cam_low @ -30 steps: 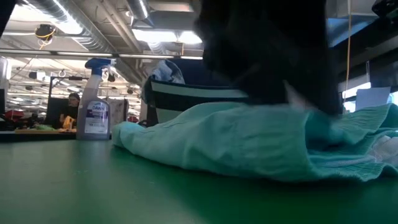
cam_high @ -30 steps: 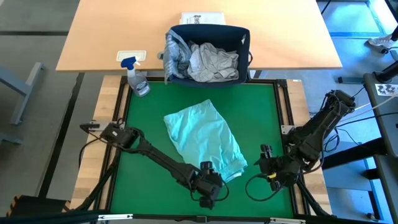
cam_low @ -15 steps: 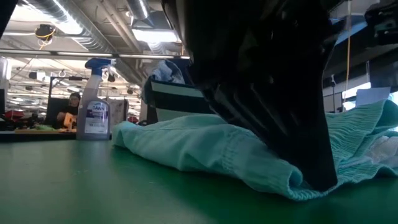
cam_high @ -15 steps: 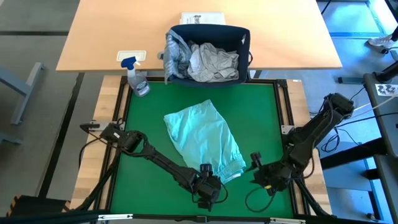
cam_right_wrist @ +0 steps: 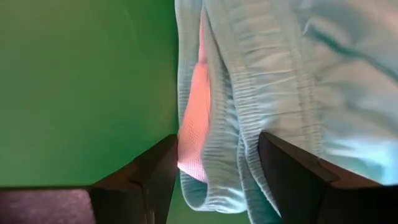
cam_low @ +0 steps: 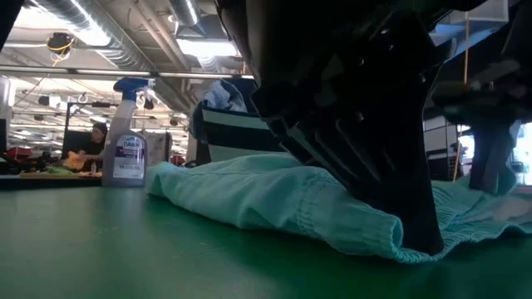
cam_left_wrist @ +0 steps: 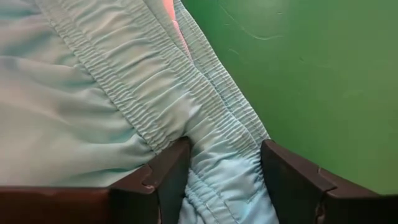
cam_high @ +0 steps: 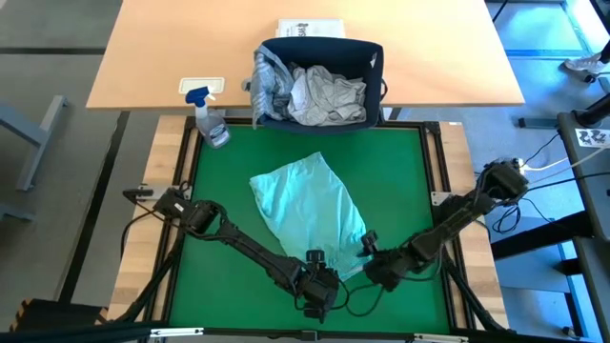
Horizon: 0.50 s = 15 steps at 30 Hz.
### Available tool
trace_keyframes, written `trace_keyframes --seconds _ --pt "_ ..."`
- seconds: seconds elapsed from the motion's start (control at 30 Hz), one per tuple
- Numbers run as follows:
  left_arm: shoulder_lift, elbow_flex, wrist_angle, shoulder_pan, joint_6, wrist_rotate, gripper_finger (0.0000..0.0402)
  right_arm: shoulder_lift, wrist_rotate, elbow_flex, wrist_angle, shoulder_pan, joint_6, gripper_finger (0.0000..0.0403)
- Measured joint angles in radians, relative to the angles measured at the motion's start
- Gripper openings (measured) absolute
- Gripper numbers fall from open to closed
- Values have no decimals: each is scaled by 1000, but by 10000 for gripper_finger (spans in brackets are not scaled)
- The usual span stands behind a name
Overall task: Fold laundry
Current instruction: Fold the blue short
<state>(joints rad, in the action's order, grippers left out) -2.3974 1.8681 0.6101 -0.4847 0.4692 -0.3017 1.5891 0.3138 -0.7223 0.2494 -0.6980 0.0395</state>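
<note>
- On the green worktop point(cam_high: 219, 219), near its front edge, lies the mint-teal soft garment with a ribbed, gathered elastic band point(cam_high: 310, 208), spread flat and slightly rumpled.
- It looks light, limp and thin, so it will likely sag and drape wherever it is lifted; the shirred band point(cam_left_wrist: 186, 106) is the thickest part and probably the surest place to pinch.
- A pinkish lining or label point(cam_right_wrist: 194, 118) shows inside the band's folded edge.
- Left claw point(cam_left_wrist: 221, 171) sits at the garment's front corner, fingers straddling the band with cloth bunched between them, not visibly clamped on it.
- Right claw point(cam_right_wrist: 214, 171) is at the same front edge from the other side, fingers apart around the hem, not clenched.
- Taking both ends of the band should let the fabric hang evenly; a pinch on one layer alone may slip.
- Beyond the mat, a navy-and-white striped fabric basket point(cam_high: 374, 71) holds more crumpled clothes point(cam_high: 315, 93); a clear spray bottle with blue trigger point(cam_high: 209, 119) stands near the mat's far left corner.
</note>
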Motion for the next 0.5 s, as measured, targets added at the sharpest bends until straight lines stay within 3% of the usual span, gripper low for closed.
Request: trace_keyframes --seconds 0.3,0.4,0.5 --pt "0 -2 0 0 0 -7 184 67 -47 -6 1 24 -19 220" --pt "0 -2 1 -1 0 -5 173 83 -37 -6 -3 23 -19 188" --pt "0 -2 3 -1 0 1 150 88 -21 -6 -9 23 -19 127"
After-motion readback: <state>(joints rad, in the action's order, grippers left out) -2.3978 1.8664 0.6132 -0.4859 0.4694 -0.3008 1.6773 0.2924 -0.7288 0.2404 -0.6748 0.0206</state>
